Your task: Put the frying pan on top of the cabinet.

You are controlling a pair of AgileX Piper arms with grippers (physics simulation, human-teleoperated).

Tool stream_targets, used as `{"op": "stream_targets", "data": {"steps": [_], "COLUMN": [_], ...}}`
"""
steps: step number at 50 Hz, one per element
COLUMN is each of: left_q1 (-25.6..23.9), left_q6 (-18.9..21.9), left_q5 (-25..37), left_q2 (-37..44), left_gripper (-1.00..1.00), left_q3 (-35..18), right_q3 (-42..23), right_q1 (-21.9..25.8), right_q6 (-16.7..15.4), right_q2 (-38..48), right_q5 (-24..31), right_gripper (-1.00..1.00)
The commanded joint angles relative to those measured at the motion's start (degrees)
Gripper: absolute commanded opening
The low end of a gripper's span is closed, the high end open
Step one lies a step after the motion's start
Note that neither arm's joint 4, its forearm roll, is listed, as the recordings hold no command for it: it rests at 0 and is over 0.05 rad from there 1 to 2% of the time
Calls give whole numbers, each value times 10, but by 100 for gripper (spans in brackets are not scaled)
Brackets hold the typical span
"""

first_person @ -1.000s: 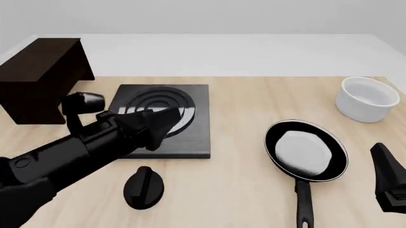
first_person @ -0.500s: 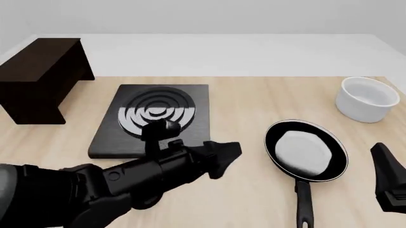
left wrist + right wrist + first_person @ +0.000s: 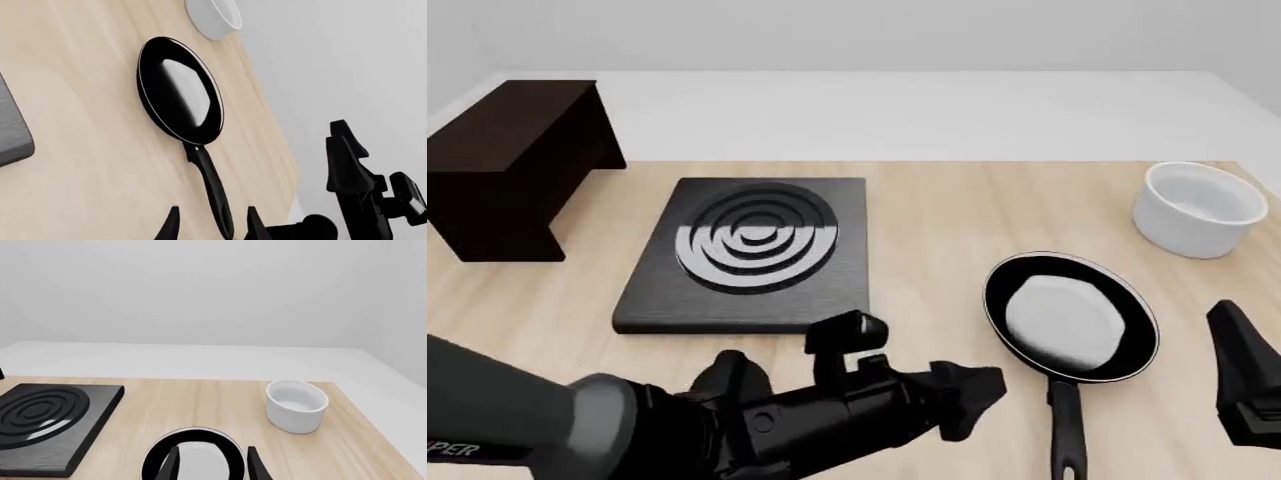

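Note:
The frying pan [image 3: 1072,318] lies on the table at the front right, its pale grey inside up and its long handle [image 3: 1066,430] pointing toward the near edge. It also shows in the left wrist view [image 3: 180,97] and at the lower edge of the right wrist view [image 3: 193,452]. My left gripper [image 3: 977,388] is open, low over the table just left of the handle; in the left wrist view [image 3: 212,229] the handle runs between the fingertips. My right gripper [image 3: 1241,385] is open and empty at the right edge, right of the pan. The dark cabinet [image 3: 514,165] stands at the far left.
A flat black stove plate [image 3: 747,250] with silver rings lies left of centre, also in the right wrist view [image 3: 47,415]. A white bowl [image 3: 1198,208] stands at the far right. The small black knob is mostly hidden behind my left arm. The right arm [image 3: 353,185] crosses the left wrist view.
My left arm has swung from over the stove plate to the right and toward the near edge, ending beside the pan handle. The pan and right arm have not moved.

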Motion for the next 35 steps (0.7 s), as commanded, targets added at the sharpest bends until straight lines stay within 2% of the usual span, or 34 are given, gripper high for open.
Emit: {"op": "stream_targets", "data": {"steps": [1,23,35], "left_q1": [-20,-47,-58], "left_q6": [-22,-62,-68], "left_q5": [-28,-59,-59], "left_q2": [62,119,128], "left_gripper": [100,100,100], "left_q3": [-21,-43,-57], "right_q3": [0,0,0], "right_q1": [1,1,-1], "right_q6": [1,3,7], "right_q2": [0,-1,-1], "right_q5": [0,0,-1], "right_gripper": [100,100,100]}}
